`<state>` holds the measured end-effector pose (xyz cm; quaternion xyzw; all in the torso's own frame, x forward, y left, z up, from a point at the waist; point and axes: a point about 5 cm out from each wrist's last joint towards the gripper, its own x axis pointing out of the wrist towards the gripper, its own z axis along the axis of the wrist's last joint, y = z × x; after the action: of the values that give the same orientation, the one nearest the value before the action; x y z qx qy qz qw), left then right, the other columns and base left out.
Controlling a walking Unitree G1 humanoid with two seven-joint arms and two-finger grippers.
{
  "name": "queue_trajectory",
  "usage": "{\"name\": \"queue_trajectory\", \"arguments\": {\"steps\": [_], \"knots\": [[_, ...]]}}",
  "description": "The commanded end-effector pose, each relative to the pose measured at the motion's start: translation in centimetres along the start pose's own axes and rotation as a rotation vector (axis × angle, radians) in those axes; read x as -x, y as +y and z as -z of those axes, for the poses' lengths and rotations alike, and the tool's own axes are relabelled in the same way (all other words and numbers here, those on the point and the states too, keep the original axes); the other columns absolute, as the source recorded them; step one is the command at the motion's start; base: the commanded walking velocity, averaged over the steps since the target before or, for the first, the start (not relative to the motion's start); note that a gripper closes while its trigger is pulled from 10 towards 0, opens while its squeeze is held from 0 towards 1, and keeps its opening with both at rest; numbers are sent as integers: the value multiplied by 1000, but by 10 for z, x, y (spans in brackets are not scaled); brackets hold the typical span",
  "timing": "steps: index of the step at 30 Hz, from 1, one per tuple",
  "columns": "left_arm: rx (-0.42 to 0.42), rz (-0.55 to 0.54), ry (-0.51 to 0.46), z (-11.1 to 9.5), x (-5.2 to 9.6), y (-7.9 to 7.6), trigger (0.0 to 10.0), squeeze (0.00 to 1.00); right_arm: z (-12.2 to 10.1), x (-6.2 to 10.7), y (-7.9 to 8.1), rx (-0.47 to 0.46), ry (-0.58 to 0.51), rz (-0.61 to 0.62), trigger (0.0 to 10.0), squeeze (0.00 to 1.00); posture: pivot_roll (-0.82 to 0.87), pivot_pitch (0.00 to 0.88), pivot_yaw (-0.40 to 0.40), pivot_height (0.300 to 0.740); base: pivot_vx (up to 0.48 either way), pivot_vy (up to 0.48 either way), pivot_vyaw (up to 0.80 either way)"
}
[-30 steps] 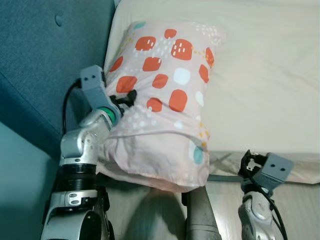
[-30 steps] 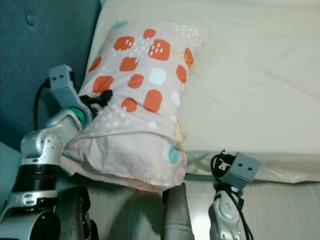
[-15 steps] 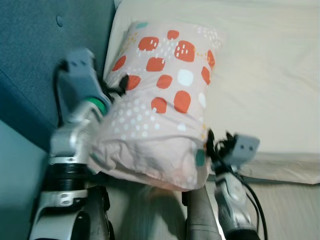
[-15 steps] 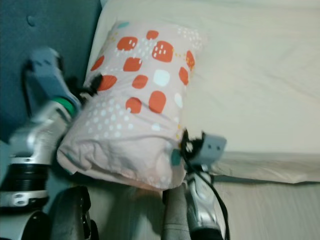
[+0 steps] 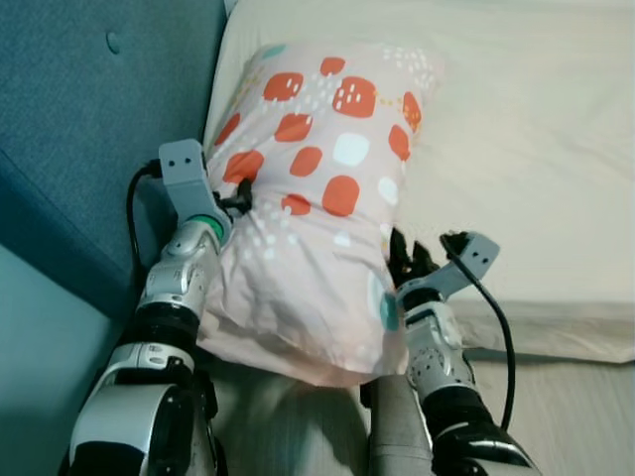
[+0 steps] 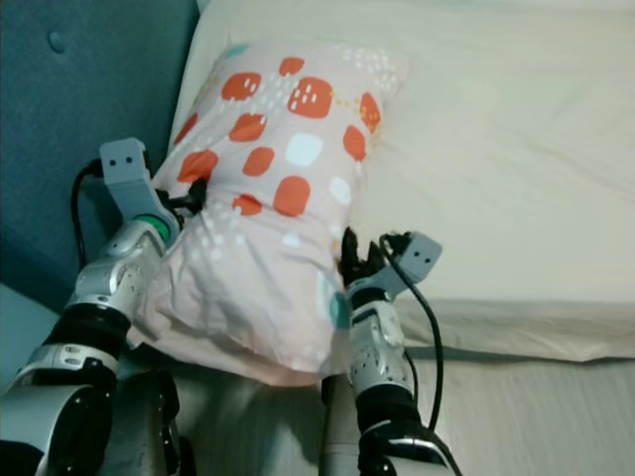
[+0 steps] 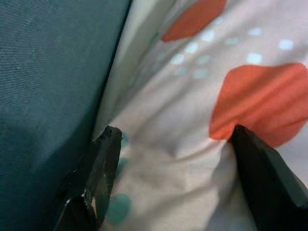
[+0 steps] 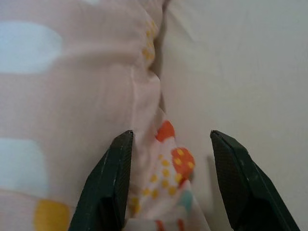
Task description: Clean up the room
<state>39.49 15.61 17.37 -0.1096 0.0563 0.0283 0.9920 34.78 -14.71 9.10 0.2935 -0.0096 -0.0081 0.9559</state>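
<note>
So the pillow (image 5: 322, 198) with the orange and teal spots is lying at the head corner of the bed (image 5: 536, 149), its left side along the teal headboard (image 5: 89, 139) and its near end hanging off the mattress edge toward the robot. The left gripper (image 5: 236, 203) is pressed into the pillow's left side, between it and the headboard; in the left wrist view its fingers (image 7: 94, 180) are spread wide with the fabric bulging between them, so it's pushing rather than pinching. The right gripper (image 5: 405, 260) is up against the pillow's lower right edge, just above the mattress edge, fingers (image 8: 113, 185) also well apart, straddling the seam without clamping it. Looks to me like a two-sided squeeze to lift or shove the pillow fully onto the bed. If I were tuning this I'd keep both sides pressing evenly, since a soft pillow will just fold and slip out, and I'd push it up and away from the edge rather than sideways into the headboard. Closing the right fingers on that seam would probably help too.
</note>
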Motion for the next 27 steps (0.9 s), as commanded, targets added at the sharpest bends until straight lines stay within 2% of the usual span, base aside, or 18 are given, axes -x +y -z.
{"name": "queue_trajectory", "arguments": {"steps": [1,3,4,5,7,9,10,11,12,13,14,15,16,17,18,19,23,27], "knots": [[-39,15,127,20,0,8,10000,1000,10,4,-8,-15,50,49,10000,0,-60,161,96,566,0,0,0],[-39,15,127,20,0,8,10000,1000,10,4,-8,-15,50,49,10000,0,-60,161,96,566,0,0,0],[-52,131,331,55,6,4,10000,0,9,2,-8,-26,47,57,10000,0,-63,174,100,566,0,0,0],[-52,131,331,55,6,4,10000,0,9,2,-8,-26,47,57,10000,0,-63,174,100,566,0,0,0],[13,216,478,82,15,-2,10000,0,7,-1,-4,-32,31,39,10000,0,-73,181,100,566,0,0,0],[13,216,478,82,15,-2,10000,0,7,-1,-4,-32,31,39,10000,0,-73,181,100,566,0,0,0],[29,240,512,92,18,-7,10000,0,4,-2,-3,-36,20,26,10000,0,-74,182,100,566,0,0,0],[54,276,538,100,21,-17,5804,0,2,-3,-2,-44,10,10,10000,0,-81,187,97,566,0,0,0],[83,314,552,104,23,-27,5804,0,1,-4,-1,-48,4,0,10000,0,-81,187,97,566,0,0,0],[83,314,552,104,23,-27,5804,0,1,-4,-1,-48,4,0,10000,0,-81,187,97,566,0,0,0],[124,347,561,106,25,-39,2431,0,0,-5,-1,-50,1,-6,10000,0,-86,191,96,566,0,0,0],[124,347,561,106,25,-39,2431,0,0,-5,-1,-50,1,-6,10000,0,-86,191,96,566,0,0,0],[168,375,556,104,25,-50,0,0,0,-5,-1,-51,0,-8,10000,0,-87,192,95,566,0,0,0],[240,404,542,96,24,-65,0,0,0,-5,-1,-50,0,-7,10000,0,-82,196,96,566,0,0,0],[240,404,542,96,24,-65,0,0,0,-5,-1,-50,0,-7,10000,0,-82,196,96,566,0,0,0],[285,414,524,88,21,-74,0,0,0,-6,-1,-54,1,-6,10000,0,-79,199,97,566,0,0,0],[329,433,505,76,18,-82,0,0,1,-7,0,-85,0,-2,10000,0,-73,200,99,566,0,0,0],[328,450,478,65,16,-88,0,0,-3,-9,6,-181,-33,-34,10000,0,-60,202,98,566,0,0,0]]}}
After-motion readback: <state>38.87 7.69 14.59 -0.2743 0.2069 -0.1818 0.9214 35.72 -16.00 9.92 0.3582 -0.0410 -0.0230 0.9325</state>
